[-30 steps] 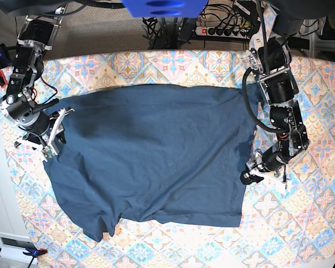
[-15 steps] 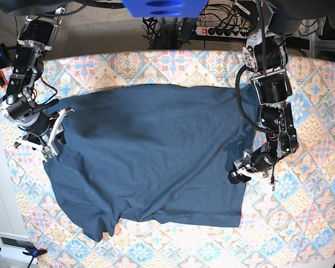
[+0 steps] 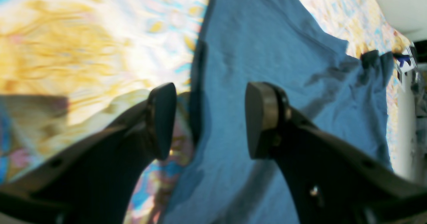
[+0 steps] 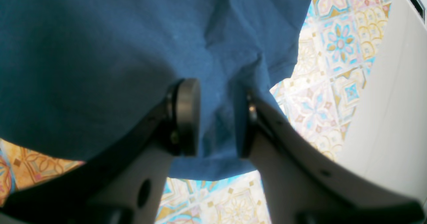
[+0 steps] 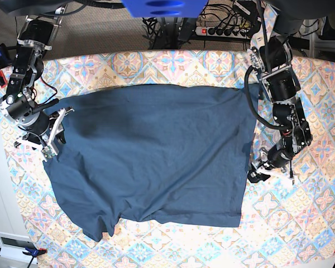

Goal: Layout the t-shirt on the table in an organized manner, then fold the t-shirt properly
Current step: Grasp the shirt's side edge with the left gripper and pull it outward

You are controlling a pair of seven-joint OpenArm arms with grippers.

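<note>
Spread across the middle of the table [image 5: 173, 64]: t-shirt [image 5: 156, 156], dark navy, mostly flat. Right gripper [image 4: 217, 117] at the sleeve-side edge, nothing between the jaws; jaws part-closed, hovering above the cloth. Left gripper [image 3: 206, 117] over the opposite hem edge, jaws part open, gripping nothing; one fingertip [image 3: 163, 117] above the bare tablecloth, the other above cloth, likely positioned to catch that edge. Shirt surface smooth at centre; puckered near the right gripper, rumpled at the near sleeve corner [image 5: 103, 226]. Layout judged unfinished; no fold made.
</note>
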